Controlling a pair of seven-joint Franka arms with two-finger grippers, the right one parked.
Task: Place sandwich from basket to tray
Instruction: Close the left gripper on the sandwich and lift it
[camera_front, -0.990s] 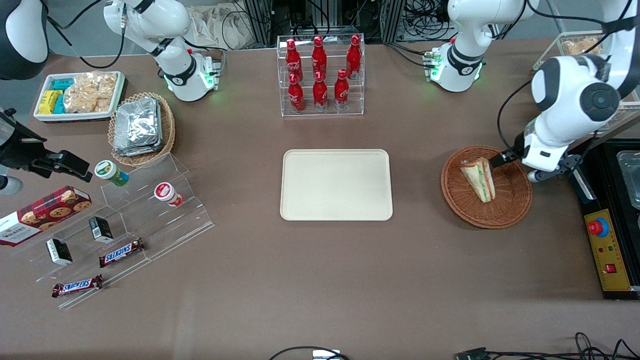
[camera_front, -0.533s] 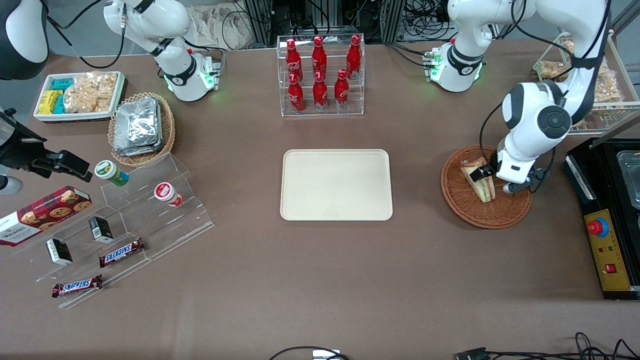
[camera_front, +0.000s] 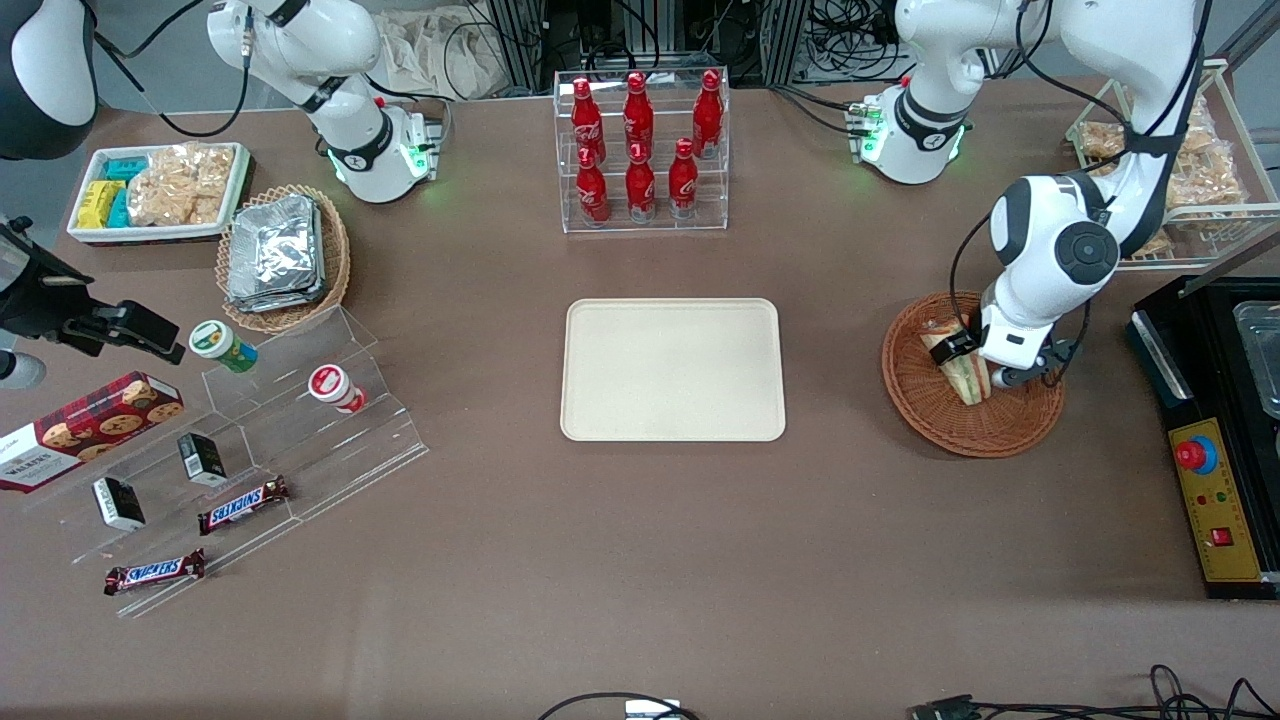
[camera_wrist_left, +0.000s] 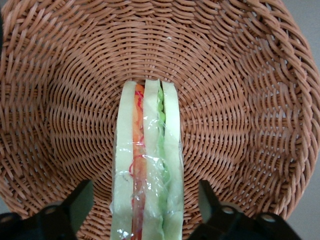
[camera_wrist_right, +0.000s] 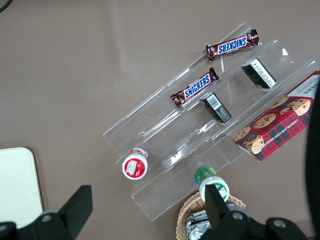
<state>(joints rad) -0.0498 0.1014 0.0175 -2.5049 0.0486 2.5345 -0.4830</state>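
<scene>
One sandwich (camera_wrist_left: 147, 165) stands on its edge in the basket (camera_wrist_left: 240, 100), a wedge of three pale, smooth bread slices with an orange-pink filling in one seam and crinkled green lettuce in the other. Clear film wraps it tightly and shows creases and glints across the layers. In the front view the sandwich (camera_front: 962, 367) sits a little toward the 11 o'clock side of the basket's middle, its long axis running from about 11 o'clock to 5 o'clock.

The basket (camera_front: 935, 415) is round and shallow, woven of reddish-brown wicker in concentric rings with radial ribs rising to a raised rim.

The hand (camera_wrist_left: 145, 210) hangs low over the sandwich with its fingers (camera_wrist_left: 80, 202) spread wide, one dark, matte, blunt-tipped finger on each flat bread face and a clear gap between each finger and the bread. From the front the hand (camera_front: 968, 352) is over the basket's 1 o'clock part, under the white arm's rounded wrist.

At 9 o'clock from the basket, well apart from it on the brown cloth-like counter (camera_front: 640, 560), lies the tray (camera_front: 672, 370): flat, cream-beige, matte plastic, rectangular with rounded corners and a low rim.
</scene>
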